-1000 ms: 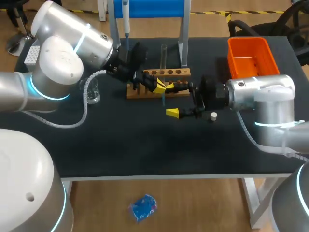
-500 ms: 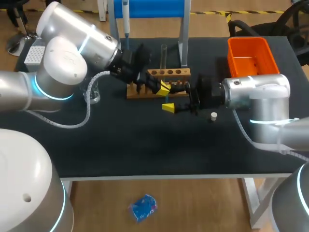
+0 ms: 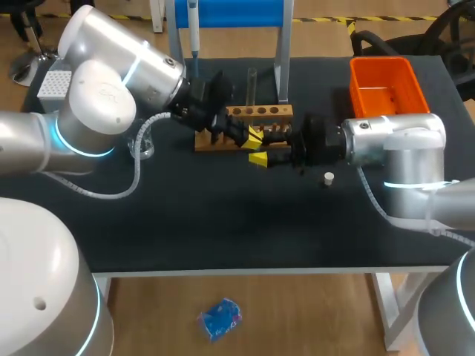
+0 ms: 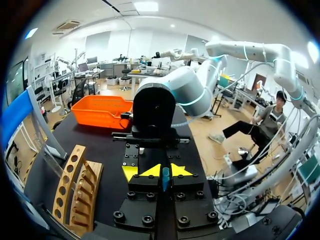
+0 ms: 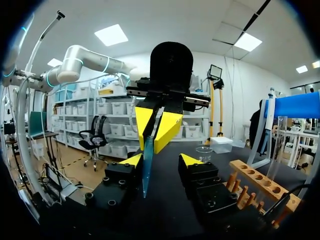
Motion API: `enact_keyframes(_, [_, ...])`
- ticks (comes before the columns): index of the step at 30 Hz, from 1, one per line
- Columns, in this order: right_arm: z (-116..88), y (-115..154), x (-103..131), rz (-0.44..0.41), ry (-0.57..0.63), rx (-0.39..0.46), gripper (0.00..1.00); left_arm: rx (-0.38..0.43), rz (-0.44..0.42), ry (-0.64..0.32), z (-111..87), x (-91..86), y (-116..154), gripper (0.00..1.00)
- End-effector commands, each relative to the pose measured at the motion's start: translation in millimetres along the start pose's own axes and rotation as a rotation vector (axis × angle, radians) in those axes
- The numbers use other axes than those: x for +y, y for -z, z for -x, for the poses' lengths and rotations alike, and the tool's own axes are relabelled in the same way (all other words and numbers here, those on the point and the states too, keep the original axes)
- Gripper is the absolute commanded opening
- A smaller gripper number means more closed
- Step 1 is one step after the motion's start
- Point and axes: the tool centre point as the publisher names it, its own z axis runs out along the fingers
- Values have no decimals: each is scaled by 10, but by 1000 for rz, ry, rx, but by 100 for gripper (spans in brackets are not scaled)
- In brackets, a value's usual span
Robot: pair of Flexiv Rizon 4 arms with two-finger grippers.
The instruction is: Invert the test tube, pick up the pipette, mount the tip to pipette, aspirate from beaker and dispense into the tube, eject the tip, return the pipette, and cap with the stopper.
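A slim blue-tinted pipette tip point(image 4: 165, 179) sits pinched between the yellow tips of my left gripper point(image 4: 165, 171), which is shut on it just in front of the wooden rack point(image 3: 245, 126). My right gripper point(image 3: 261, 154) faces the left gripper point(image 3: 251, 137) tip to tip over the table's middle. In the right wrist view the pipette tip hangs down from the left gripper point(image 5: 156, 127) and lies against one finger of my right gripper point(image 5: 161, 161). A gap shows between the pipette tip and the other finger, so the right gripper is open around it.
The pipette point(image 3: 193, 30) hangs on the blue stand at the back. An orange bin point(image 3: 386, 85) is at the back right, a small white stopper point(image 3: 328, 177) lies by the right arm, and a glass beaker point(image 3: 142, 144) and a tip box point(image 3: 52, 83) are at the left.
My right gripper has barely moved, and its fingers have narrowed around the pipette tip. The left gripper kept its hold and shifted only slightly.
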Motion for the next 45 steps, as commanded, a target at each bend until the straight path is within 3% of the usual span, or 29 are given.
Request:
enact_keyframes(1, [-4,17,4,3,-2,-5,40,-2,-3,-1,-20,7,-15,0])
enact_keyframes(6, [1,25,3,10,-7,-10,21,-3,-6,-4,-28,11,-23,0])
enact_keyframes(9, [-3,28,2,14,-11,-14,2,-3,-4,-1,-30,21,-30,0])
enact_keyframes(19, [-5,34,-3,16,-18,-14,0,14,16,8,-25,21,-57,0])
enact_keyframes(20, [-7,33,-6,16,-18,-14,0,-7,13,8,-26,17,-56,40])
enact_keyframes(21, [-9,34,-9,15,-20,-13,0,-11,6,-1,-24,8,-39,100])
enact_keyframes(28, [-39,60,-49,1,-28,-6,0,-149,-32,-68,-15,-113,187,100])
enact_keyframes(34, [-151,170,-81,-25,-36,9,0,-264,-35,-85,118,-199,499,100])
enact_keyframes(45, [-511,481,-4,-39,-39,63,0,-351,-32,-20,490,-44,704,100])
